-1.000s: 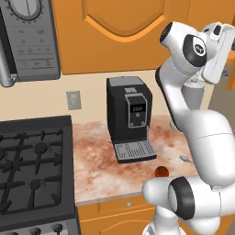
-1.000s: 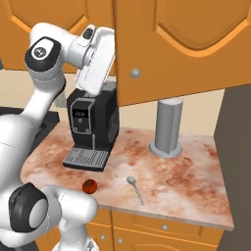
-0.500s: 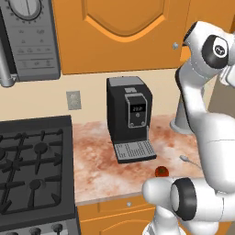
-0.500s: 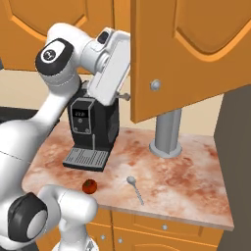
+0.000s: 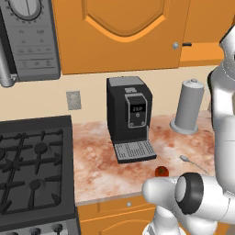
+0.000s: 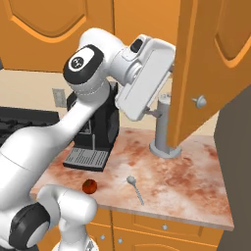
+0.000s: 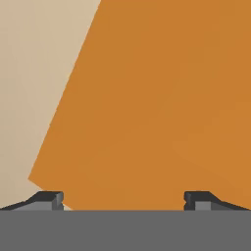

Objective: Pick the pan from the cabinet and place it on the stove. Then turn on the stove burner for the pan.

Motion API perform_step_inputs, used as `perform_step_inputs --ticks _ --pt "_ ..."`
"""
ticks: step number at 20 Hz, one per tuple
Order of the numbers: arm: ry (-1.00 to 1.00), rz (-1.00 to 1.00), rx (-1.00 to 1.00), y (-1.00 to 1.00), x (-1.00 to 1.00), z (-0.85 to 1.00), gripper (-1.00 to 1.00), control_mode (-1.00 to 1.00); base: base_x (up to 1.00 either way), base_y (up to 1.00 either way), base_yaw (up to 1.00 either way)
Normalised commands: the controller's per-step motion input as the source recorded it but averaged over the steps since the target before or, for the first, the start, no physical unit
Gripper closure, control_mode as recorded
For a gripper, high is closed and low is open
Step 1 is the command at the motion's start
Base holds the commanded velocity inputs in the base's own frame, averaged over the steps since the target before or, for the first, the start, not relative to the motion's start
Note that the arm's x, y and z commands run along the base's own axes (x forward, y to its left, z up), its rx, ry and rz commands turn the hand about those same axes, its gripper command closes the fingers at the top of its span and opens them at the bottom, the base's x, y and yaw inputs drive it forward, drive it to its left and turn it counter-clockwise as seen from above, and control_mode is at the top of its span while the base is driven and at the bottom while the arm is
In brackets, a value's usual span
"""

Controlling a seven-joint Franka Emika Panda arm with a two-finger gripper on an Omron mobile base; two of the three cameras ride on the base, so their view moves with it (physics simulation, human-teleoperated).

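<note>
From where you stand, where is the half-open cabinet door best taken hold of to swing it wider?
Probably by the cabinet door's free vertical edge, just above the round silver knob. That door stands swung out, so its thin edge faces the arm; the open tool could close over it from the inner-face side. The knob itself looks small for those fingertips.

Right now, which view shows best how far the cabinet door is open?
The right base view: the door is swung wide toward the camera, knob visible. The hand view has only flat orange door surface beyond the open claw. The left base view shows a closed neighbouring door.
</note>
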Motion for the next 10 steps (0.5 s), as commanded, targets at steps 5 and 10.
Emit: perform_step_inputs --ticks 5,10 --pt "0.06 -0.12 0.00 -0.67 -0.19 0.00 -1.00 -1.00 0.00 0.00 0.00" --pt "0.01 -0.04 0.01 -0.51 -0.09 -0.08 -1.00 -1.00 0.00 0.00 0.00"
